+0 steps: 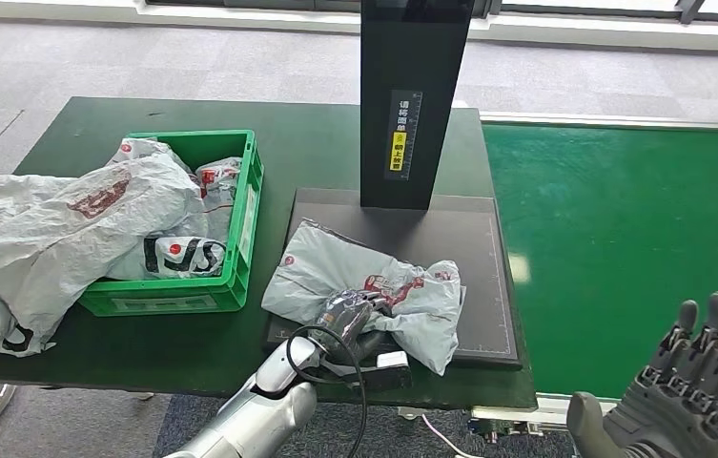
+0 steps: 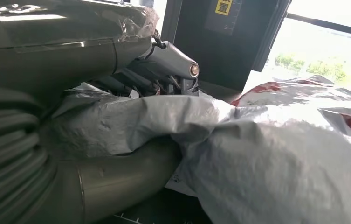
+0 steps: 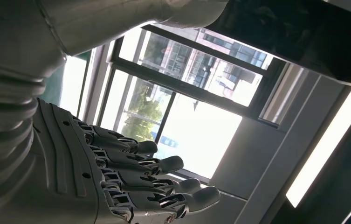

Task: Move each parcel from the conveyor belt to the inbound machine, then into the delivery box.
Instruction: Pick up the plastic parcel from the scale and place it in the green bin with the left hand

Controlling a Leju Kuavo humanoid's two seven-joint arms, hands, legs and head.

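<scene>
The grey parcel (image 1: 364,286) lies on the dark plate of the inbound machine (image 1: 488,286), in front of its black upright column, and its long axis runs across the plate, slanting from the corner nearest the green delivery box (image 1: 245,205) towards the plate's near edge on the conveyor side. The left hand (image 1: 355,320) is already on it: it has the near edge of the parcel in its grasp, with the bag's film bunched between thumb (image 2: 117,179) and fingers (image 2: 173,70) in the left wrist view. From that hand, the delivery box stands just beside the plate on the side away from the conveyor belt (image 1: 622,248), so the coming move looks like a lift and a sideways carry over the box's near wall. The box already holds several crumpled parcels (image 1: 174,253), and more bags (image 1: 40,239) spill over its far side onto the surface (image 1: 326,134), so room to drop is tight. The left arm reaches in low from the near edge of the surface, forearm angled up towards the plate. The right hand (image 1: 698,382) is well away on the conveyor side of the machine, raised with fingers (image 3: 164,164) straight and apart, holding nothing; the left is plainly the nearer one for this job.
</scene>
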